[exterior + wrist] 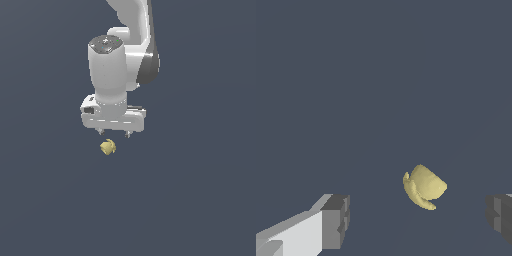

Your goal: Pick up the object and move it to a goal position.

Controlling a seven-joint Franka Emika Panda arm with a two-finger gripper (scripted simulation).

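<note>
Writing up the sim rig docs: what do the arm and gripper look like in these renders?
White, rounded, glossy arm with a dark grey band at one joint and a dark cap with small green marks on top of the wrist link. The gripper has a white boxy body with a dashed seam line; its fingers are white with blocky dark grey pads. No cables visible.

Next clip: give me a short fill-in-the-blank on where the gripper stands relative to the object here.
1. The gripper hangs ____ the object in the exterior view.
2. Its fingers are spread ____, with nothing between the pads.
3. The object's colour is pale ____.
4. The object is much ____ than the gripper.

Missing words: above; open; yellow; smaller
</note>
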